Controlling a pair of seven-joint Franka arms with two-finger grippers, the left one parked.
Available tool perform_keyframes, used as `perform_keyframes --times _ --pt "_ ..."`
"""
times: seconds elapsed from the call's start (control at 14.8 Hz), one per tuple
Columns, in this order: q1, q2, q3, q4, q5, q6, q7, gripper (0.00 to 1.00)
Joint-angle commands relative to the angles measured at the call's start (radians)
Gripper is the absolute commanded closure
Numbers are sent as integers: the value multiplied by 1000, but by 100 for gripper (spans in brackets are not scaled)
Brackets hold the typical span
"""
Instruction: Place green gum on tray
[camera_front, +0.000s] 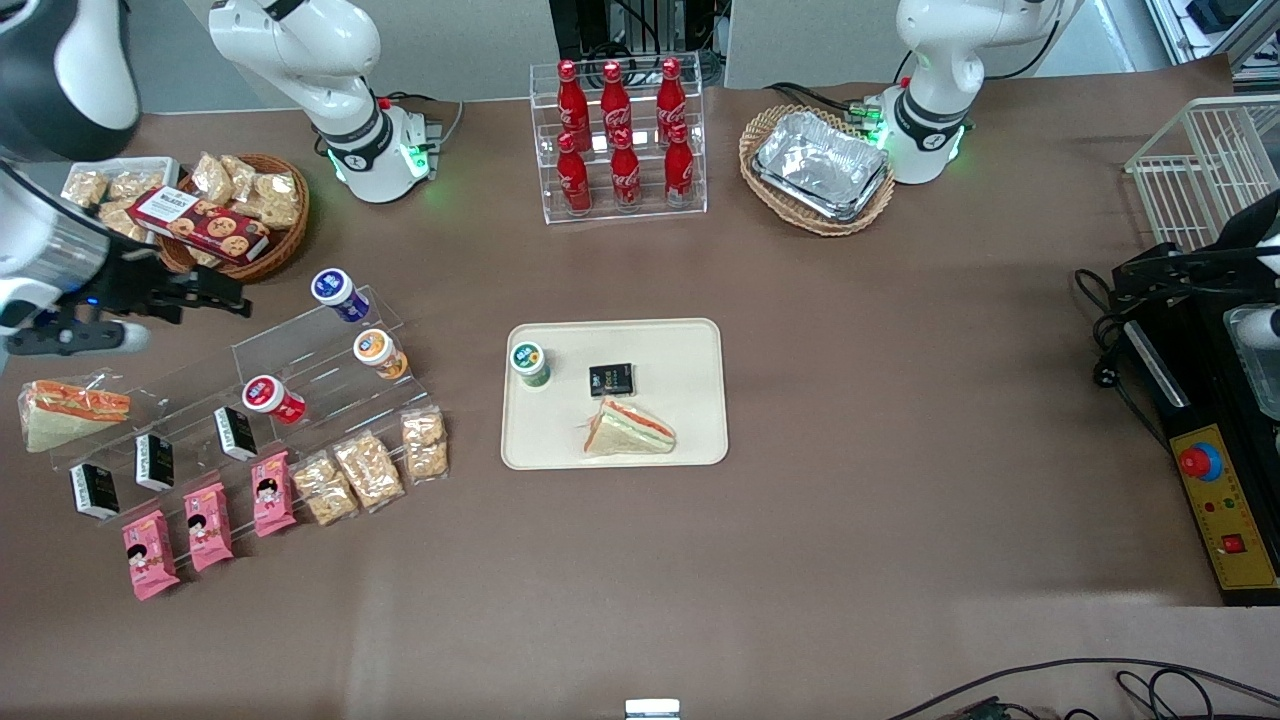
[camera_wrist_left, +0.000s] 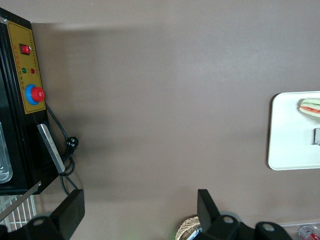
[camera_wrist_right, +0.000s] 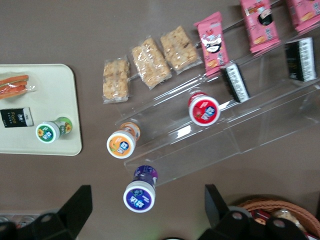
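I can read little from here. The six red glass bottles (camera_front: 620, 135) in the clear acrylic rack carry white script that looks like the Coca-Cola logo. The small black packet (camera_wrist_right: 16, 117) on the cream-beige rectangular tray (camera_wrist_right: 60, 90) has white lettering I cannot make out, and the flat red biscuit box (camera_front: 200, 224) in the round wicker basket has a white title strip too small to read. The green gum bottle's white cap (camera_wrist_right: 47, 132) shows only a blurred mark.

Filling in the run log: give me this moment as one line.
gum: upright on tray | gripper: open, empty, above the acrylic rack, away from tray | placement: looks done
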Motion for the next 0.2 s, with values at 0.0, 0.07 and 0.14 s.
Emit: perform_keyframes --times 0.0,0.07,0.14 --pt "-14 84 12 173 -63 -97 -12 0" --pt "-14 101 12 200 -68 -104 -12 0" --pt "-14 112 12 210 -68 -111 -10 0"
